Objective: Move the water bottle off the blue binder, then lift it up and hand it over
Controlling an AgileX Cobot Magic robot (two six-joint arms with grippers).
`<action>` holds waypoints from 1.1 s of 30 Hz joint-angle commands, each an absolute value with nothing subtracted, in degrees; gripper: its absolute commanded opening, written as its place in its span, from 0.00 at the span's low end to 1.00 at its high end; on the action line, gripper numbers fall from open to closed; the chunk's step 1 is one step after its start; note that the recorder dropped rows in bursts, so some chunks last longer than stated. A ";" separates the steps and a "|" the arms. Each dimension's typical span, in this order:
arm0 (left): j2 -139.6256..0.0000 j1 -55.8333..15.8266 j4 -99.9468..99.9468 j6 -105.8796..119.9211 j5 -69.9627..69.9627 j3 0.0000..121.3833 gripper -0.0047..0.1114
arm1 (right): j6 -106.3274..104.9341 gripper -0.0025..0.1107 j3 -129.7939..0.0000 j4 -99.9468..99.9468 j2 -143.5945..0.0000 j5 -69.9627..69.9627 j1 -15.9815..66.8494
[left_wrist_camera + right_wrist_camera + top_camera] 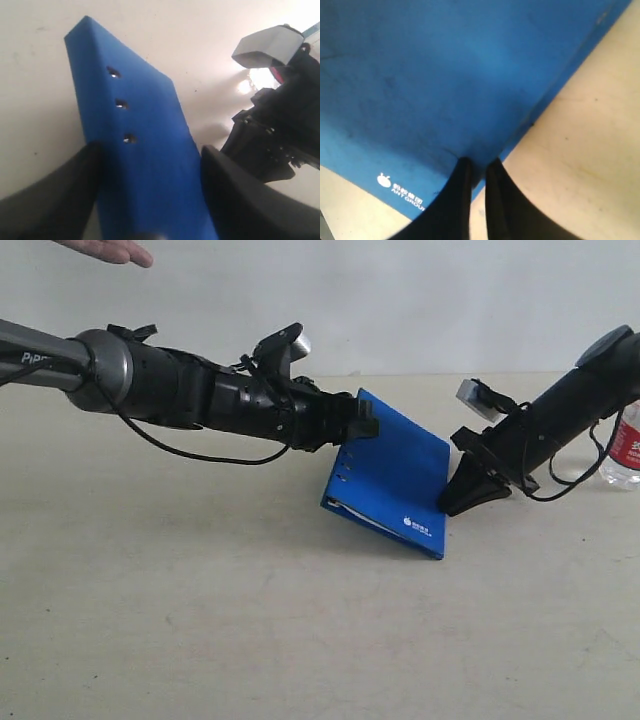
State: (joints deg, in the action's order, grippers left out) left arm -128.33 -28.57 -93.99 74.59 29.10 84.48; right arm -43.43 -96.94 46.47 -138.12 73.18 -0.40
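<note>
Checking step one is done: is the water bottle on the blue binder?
No, the water bottle stands on the table at the exterior view's right edge, well apart from the blue binder.

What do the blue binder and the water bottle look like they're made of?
The blue binder: probably plastic-covered board, matte; even colour, printed white logo, flat though tilted. The water bottle: likely clear plastic; see-through body, red label.
</note>
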 commanded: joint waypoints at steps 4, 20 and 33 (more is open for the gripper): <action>-136.57 -34.67 -90.87 67.47 62.87 83.61 0.73 | -45.14 0.02 -96.60 52.65 -138.88 69.96 2.28; -128.90 -34.93 -85.03 72.47 69.96 84.48 0.13 | -48.56 0.02 -96.60 53.86 -138.88 69.96 2.28; -123.30 -35.88 -78.59 73.25 48.52 83.89 0.13 | -51.79 0.02 -96.60 55.05 -138.88 69.96 2.28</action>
